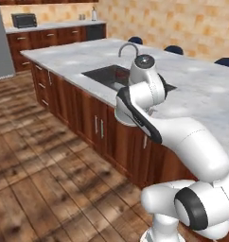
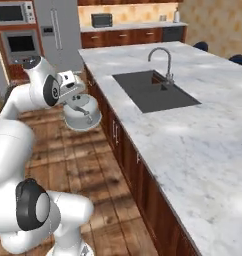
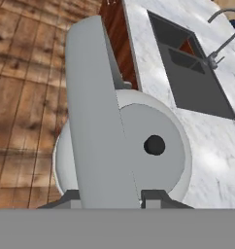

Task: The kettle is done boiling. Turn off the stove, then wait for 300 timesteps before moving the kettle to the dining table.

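My gripper (image 2: 74, 89) is shut on the curved top handle of the silver-grey kettle (image 2: 83, 114). The kettle hangs in the air over the wood floor, just left of the dining table (image 2: 193, 150) and about level with its marble top. In the hand view the kettle (image 3: 153, 146) sits right below my gripper (image 3: 112, 198), its broad handle (image 3: 92, 121) running between the fingertips (image 3: 156, 197) and its dark lid knob to the right. The dining table (image 3: 211, 141) lies beyond it, and my arm stands in front of the dining table (image 1: 197, 90) in the left base view. The stove is out of view.
An inset sink (image 2: 153, 92) with a curved faucet (image 2: 165, 60) lies in the table top. Dark blue stools (image 1: 174, 49) stand along its far side. A fridge (image 2: 58, 25), wall ovens (image 2: 18, 30) and a back counter with a microwave (image 2: 101, 20) line the far wall. Wood floor (image 1: 40, 165) spreads left.
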Robot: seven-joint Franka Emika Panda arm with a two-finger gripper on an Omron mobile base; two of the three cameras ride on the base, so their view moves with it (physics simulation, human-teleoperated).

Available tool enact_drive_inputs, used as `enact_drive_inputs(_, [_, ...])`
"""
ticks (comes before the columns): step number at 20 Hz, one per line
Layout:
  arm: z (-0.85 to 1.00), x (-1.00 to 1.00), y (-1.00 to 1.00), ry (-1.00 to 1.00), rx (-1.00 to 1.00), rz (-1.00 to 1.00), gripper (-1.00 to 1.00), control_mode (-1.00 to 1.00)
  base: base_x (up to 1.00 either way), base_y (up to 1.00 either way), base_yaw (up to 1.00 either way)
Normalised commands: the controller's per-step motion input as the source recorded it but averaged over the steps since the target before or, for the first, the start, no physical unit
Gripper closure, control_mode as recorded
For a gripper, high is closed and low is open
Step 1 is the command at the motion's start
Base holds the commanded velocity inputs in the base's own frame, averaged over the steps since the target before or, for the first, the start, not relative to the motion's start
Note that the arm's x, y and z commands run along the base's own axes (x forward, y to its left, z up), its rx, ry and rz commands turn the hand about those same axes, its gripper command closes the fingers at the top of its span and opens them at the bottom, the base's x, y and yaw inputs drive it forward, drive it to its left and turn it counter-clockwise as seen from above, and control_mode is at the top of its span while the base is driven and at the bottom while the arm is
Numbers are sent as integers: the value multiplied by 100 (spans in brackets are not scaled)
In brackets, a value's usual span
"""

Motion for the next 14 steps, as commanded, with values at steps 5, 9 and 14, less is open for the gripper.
enact_drive_inputs(5, [0, 0, 0, 0, 0, 0, 100, 100, -100, 0, -28])
enact_drive_inputs(9, [0, 0, 0, 0, 0, 0, 100, 100, -89, -1, -29])
enact_drive_inputs(14, [0, 0, 0, 0, 0, 0, 100, 100, -38, -4, -40])
